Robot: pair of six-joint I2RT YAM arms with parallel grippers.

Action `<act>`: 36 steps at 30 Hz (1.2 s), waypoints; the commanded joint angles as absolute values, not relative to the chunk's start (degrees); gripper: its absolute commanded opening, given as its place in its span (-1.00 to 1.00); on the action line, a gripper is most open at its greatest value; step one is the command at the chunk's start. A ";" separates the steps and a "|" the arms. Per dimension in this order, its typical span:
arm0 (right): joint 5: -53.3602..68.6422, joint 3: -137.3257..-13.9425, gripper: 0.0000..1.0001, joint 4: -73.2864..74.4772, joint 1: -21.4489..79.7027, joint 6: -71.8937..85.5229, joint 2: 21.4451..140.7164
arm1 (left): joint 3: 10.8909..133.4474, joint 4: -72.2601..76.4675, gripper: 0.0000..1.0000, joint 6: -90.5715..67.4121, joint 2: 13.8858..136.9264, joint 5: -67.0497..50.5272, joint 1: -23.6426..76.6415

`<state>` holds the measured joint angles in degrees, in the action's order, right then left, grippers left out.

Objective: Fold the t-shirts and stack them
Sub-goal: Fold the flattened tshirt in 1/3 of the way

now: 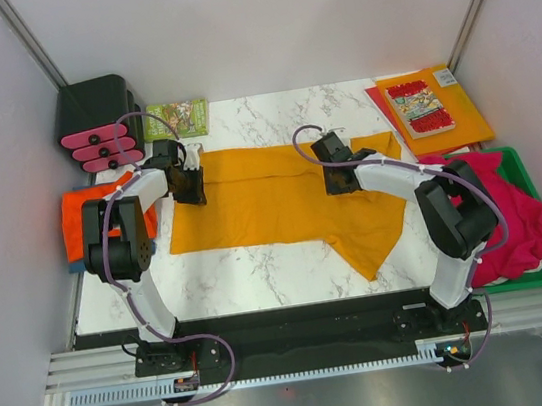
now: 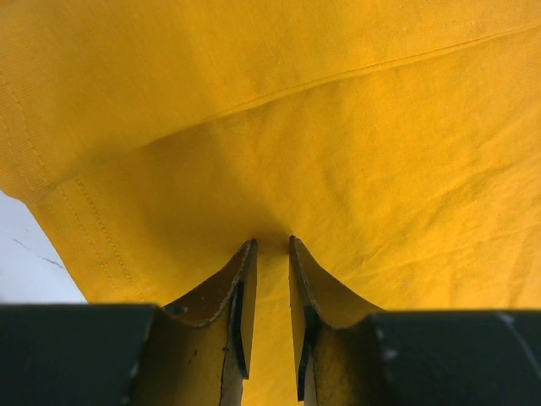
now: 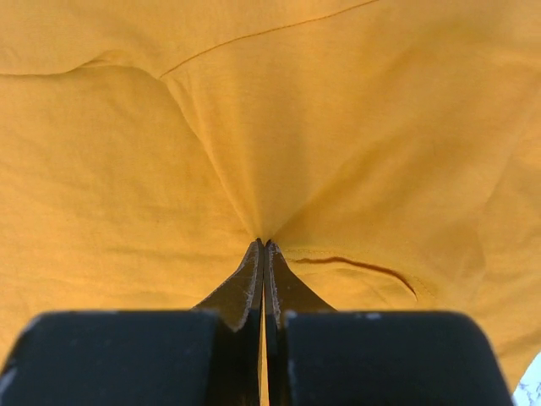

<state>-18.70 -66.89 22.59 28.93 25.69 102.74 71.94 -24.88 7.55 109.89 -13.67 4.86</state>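
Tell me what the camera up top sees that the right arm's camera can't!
Only the top view shows the whole table, with a red-orange t-shirt on the left, crimson-pink t-shirts in a green bin, and an orange folder at the back. Only the right wrist view shows, close up, the cloth puckering where the right gripper pinches it shut. Both show the mustard t-shirt and that gripper.

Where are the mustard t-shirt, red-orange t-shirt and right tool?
mustard t-shirt (image 1: 260,199), top view, middle of its spread body.
red-orange t-shirt (image 1: 71,216), top view, its uncovered left edge.
right tool (image 3: 264,247), right wrist view, between its fingertips, shut on the mustard cloth.
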 commanded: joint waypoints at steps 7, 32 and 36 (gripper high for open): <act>-26.27 -72.24 -1.00 22.59 28.48 26.28 98.44 | 71.54 -23.73 -0.43 8.61 110.57 -14.41 4.75; -28.67 -72.15 -1.00 24.52 23.91 27.25 100.71 | 72.16 -23.64 -0.44 8.53 112.06 -13.89 4.83; -30.67 -75.75 -1.00 24.08 23.03 26.63 102.65 | 72.51 -23.73 -0.45 8.44 112.15 -13.71 4.83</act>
